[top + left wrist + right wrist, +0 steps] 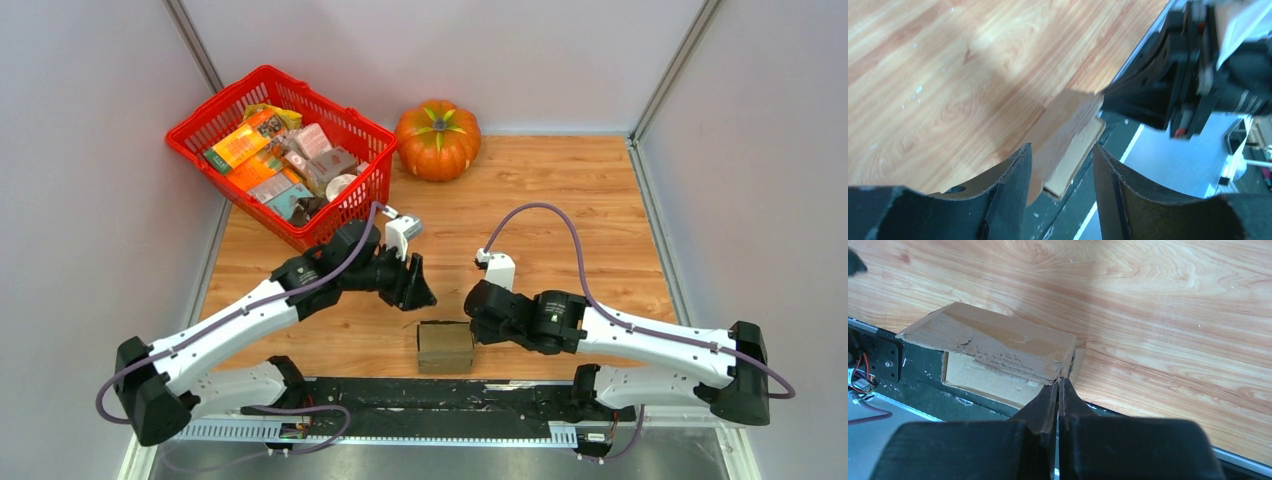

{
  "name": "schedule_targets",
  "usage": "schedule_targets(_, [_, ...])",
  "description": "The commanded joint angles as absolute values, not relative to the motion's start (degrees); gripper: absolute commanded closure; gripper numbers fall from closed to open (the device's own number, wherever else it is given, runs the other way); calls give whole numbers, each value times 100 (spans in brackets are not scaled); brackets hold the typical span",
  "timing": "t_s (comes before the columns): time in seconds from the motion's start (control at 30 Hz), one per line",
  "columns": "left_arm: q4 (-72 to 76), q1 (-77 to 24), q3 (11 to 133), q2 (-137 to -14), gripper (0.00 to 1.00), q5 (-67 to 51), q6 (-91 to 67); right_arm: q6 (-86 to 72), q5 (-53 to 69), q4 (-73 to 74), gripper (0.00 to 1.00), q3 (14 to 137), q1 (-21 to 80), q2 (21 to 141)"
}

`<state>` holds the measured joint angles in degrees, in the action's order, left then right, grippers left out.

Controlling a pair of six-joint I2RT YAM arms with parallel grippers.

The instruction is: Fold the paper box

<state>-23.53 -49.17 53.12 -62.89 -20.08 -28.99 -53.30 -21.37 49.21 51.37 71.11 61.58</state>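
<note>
The paper box [445, 345] is a small, shallow brown cardboard box lying at the table's near edge, partly over the black base rail. My right gripper [477, 318] is at its right end. In the right wrist view the jaws [1060, 382] are pressed together on a thin wall at the corner of the box [998, 342], whose top is scuffed. My left gripper [420, 290] is open and empty, hovering just up and left of the box. In the left wrist view the box [1068, 127] shows beyond the gap between the fingers [1062, 150], untouched.
A red basket [215, 103] with colourful packages stands at the back left. An orange pumpkin [437, 139] sits at the back centre. The black base rail [440, 395] runs along the near edge. Grey walls close in on both sides.
</note>
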Motion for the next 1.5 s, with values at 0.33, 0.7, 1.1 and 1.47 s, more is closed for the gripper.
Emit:
schedule_targets(0.33, [-3172, -5492, 4535, -5308, 35, -1486, -1662, -5370, -2198, 4746, 100, 5019, 7163, 5924])
schedule_targets(0.7, [-3595, -5897, 4957, -5906, 38, -142, -1433, -5353, -2197, 4755, 100, 5062, 7163, 5836])
schedule_targets(1.1, [-3472, -5985, 5124, -6337, 47, -535, -1459, -5370, -2224, 4711, 100, 5071, 7216, 5836])
schedule_targets(1.47, [-3700, -5985, 5238, -6477, 72, -878, -1836, -5361, -2232, 4693, 100, 5080, 7242, 5827])
